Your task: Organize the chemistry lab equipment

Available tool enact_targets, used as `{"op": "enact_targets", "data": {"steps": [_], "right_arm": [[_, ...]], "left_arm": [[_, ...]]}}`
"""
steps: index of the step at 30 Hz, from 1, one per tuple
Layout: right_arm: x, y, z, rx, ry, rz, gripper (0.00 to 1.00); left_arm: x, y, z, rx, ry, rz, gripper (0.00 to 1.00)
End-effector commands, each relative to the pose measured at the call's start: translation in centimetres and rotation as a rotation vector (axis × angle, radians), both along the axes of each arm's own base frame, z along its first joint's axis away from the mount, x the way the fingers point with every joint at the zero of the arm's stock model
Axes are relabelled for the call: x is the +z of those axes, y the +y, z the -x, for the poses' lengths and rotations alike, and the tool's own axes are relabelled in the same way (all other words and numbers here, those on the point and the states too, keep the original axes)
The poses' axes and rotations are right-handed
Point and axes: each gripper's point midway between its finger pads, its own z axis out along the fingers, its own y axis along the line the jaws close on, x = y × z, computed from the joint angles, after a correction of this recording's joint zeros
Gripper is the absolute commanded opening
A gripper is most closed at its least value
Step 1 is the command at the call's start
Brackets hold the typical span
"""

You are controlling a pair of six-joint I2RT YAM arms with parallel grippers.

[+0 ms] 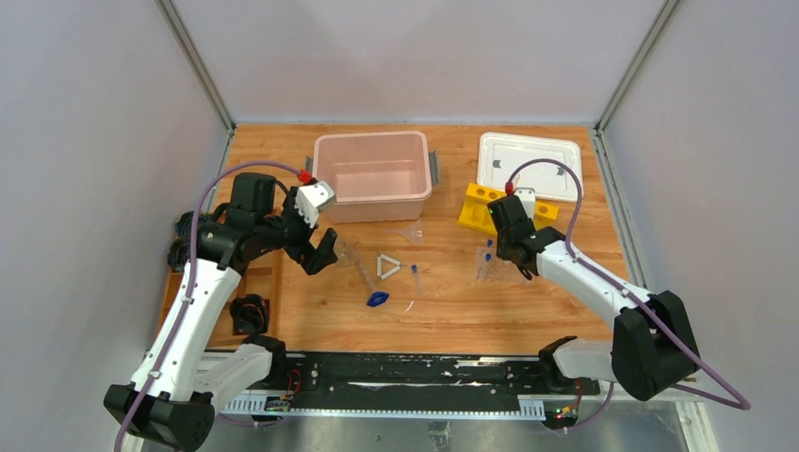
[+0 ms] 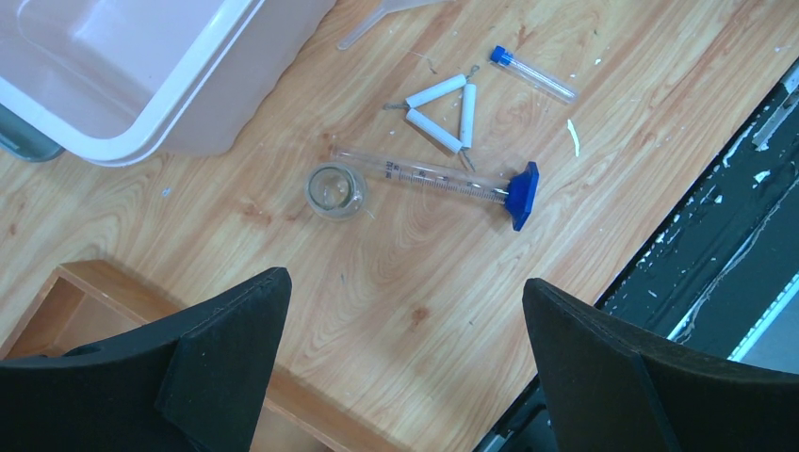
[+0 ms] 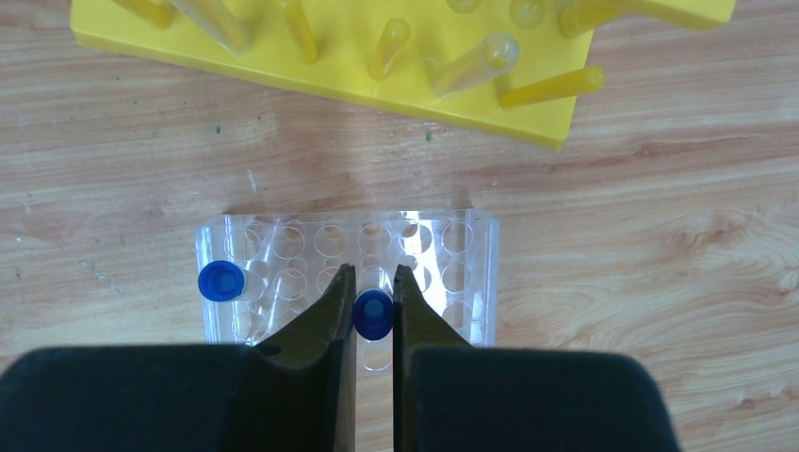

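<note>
My right gripper [image 3: 373, 282] is shut on a blue-capped clear tube [image 3: 373, 314] and holds it upright over the clear tube rack [image 3: 452, 273]. Another blue-capped tube [image 3: 220, 282] stands in that rack's left side. The yellow rack [image 3: 330, 71] lies just beyond it. My left gripper [image 2: 403, 282] is open and empty, raised above the table's left side. Ahead of it lie a clear beaker [image 2: 335, 189], a graduated clear cylinder with a blue base, a white triangle [image 2: 443, 111], a loose blue-capped tube [image 2: 532, 73] and a funnel [image 2: 377, 19].
The pink bin [image 1: 372, 174] stands at the back middle, the white lid [image 1: 529, 165] at the back right behind the yellow rack [image 1: 481, 209]. A shallow wooden tray [image 1: 254, 282] sits at the left edge under my left arm.
</note>
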Motion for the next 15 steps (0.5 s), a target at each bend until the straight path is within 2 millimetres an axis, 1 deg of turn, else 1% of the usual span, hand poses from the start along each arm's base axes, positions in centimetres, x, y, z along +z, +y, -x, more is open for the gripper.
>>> {"op": "enact_targets", "data": {"steps": [1, 9, 10, 12, 14, 15], "right_arm": [[-1.1, -0.7, 0.1, -0.027, 0.007, 0.013, 0.00], [-2.0, -0.5, 0.2, -0.030, 0.016, -0.006, 0.00], [-2.0, -0.5, 0.2, -0.029, 0.016, -0.012, 0.05], [-1.7, -0.3, 0.3, -0.023, 0.010, -0.024, 0.18], [-0.8, -0.3, 0.4, -0.028, -0.015, -0.038, 0.26], [-0.2, -0.3, 0.4, -0.028, -0.032, -0.047, 0.29]], "left_arm": [[0.6, 0.1, -0.4, -0.002, -0.031, -0.007, 1.00], [0.5, 0.1, -0.4, 0.000, -0.028, -0.009, 1.00], [0.5, 0.1, -0.4, 0.001, -0.026, -0.008, 1.00], [0.6, 0.1, -0.5, 0.005, -0.025, -0.008, 1.00], [0.7, 0.1, -0.6, 0.008, -0.027, -0.009, 1.00], [0.7, 0.1, -0.6, 0.009, -0.028, -0.009, 1.00]]}}
